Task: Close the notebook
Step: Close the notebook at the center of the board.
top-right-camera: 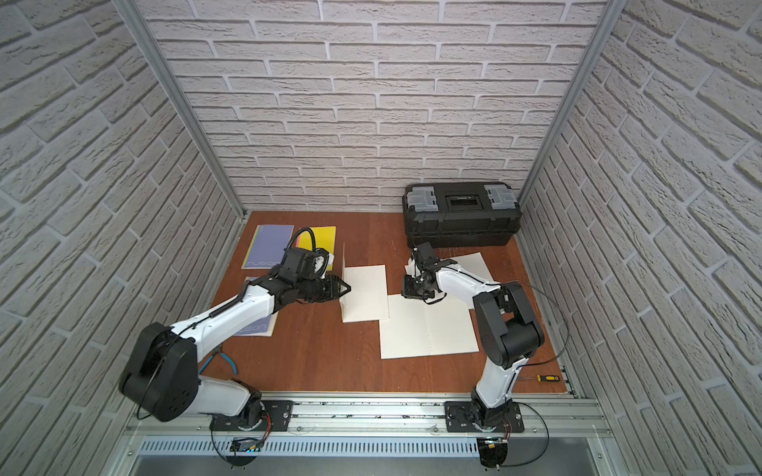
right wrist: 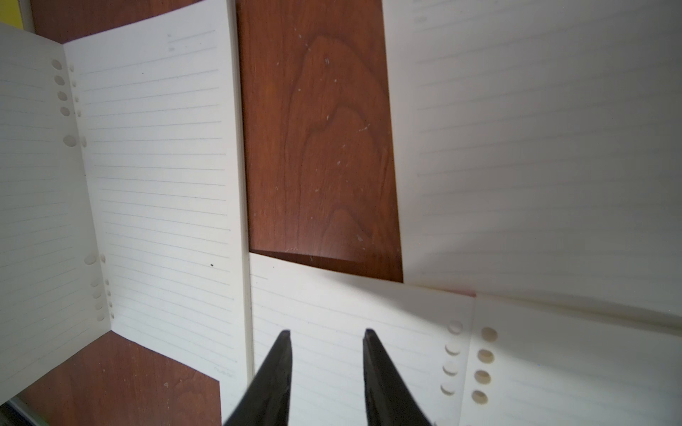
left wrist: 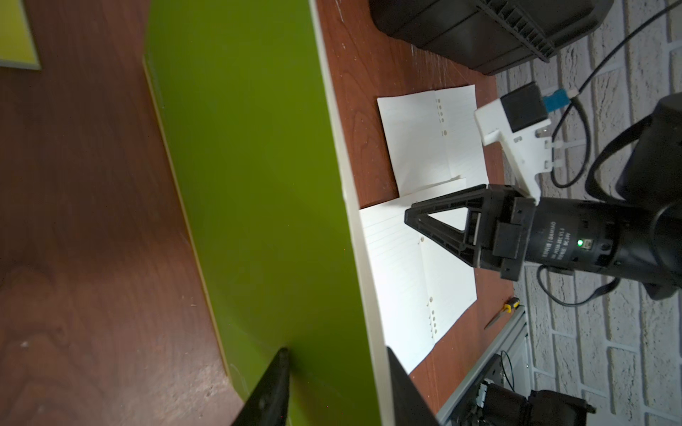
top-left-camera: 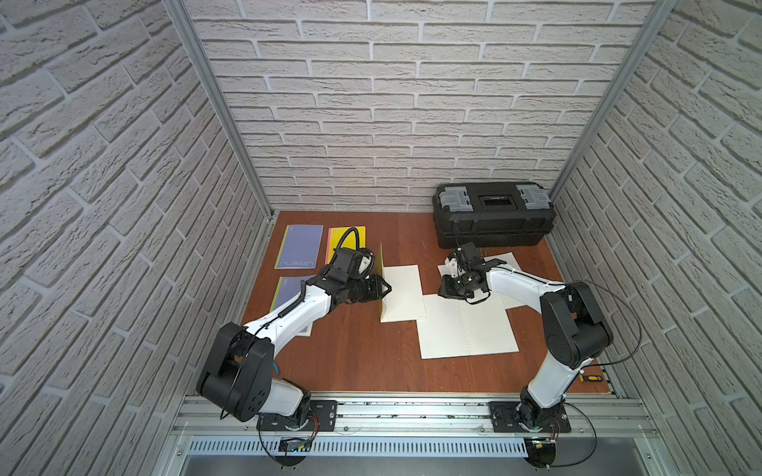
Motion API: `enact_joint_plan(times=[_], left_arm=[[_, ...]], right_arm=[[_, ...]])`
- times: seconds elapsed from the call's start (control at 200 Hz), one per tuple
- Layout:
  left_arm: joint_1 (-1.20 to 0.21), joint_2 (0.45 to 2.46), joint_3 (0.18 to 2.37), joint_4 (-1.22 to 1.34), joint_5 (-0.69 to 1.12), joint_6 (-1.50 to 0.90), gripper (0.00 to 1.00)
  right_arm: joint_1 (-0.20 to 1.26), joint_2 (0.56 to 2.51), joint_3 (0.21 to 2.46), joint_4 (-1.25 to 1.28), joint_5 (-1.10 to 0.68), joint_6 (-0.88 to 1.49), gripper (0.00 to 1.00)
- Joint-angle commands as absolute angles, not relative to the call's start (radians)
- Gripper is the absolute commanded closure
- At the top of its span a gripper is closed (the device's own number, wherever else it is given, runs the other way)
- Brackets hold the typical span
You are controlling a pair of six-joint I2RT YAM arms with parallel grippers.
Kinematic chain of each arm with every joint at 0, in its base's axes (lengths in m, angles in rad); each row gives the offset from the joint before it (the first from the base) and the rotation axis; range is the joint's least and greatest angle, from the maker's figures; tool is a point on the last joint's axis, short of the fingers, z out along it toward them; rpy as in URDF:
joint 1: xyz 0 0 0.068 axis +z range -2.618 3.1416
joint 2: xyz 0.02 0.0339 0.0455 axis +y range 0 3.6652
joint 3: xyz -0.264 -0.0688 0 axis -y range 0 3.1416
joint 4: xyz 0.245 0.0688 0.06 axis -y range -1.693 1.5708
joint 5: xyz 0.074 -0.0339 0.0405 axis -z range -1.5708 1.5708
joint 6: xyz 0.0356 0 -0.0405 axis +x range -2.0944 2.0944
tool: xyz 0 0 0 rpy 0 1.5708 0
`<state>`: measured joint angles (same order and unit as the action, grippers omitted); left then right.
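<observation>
Halfway shut, judging by the notebook (top-left-camera: 402, 293): sits mid-frame in both top views, with pages flat on the table (top-left-camera: 358, 362) and green cover (left wrist: 251, 184) standing upright. Got the left gripper (top-left-camera: 385, 286) straddling that cover, can't tell if pinching or loose. Spotted the right gripper (right wrist: 327, 332) with a narrow gap, holding nothing, over a second open notebook (top-left-camera: 468, 329) lower right of centre.

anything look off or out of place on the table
Yes. The green-covered notebook near the middle has one half standing upright by the left hand, not lying flat. Beside it, the front open white lined notebook overlaps the rear open white lined notebook askew.
</observation>
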<state>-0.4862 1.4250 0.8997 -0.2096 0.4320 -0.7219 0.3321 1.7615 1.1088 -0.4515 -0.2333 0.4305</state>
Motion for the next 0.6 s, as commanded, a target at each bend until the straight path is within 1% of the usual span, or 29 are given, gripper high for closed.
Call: enact_joint_plan(times=[0.0,0.175,0.345,0.595], left_arm=[[-0.51,1.451,0.917,-0.088,0.421,-0.74,0.6],[-0.532,1.479,0.878,0.086,0.434,-0.783,0.57],[-0.55,1.531,0.878,0.188,0.468,-0.805,0.55],[-0.565,1.598,0.9,0.164,0.439,-0.797,0.54]], right_arm=[[0.337,1.761,1.101,-0.433,-0.236,0.432,0.66],[0.338,1.764,1.107,-0.437,-0.236,0.432,0.66],[0.338,1.764,1.118,-0.446,-0.229,0.434,0.65],[0.338,1.76,1.13,-0.451,-0.232,0.439,0.64]])
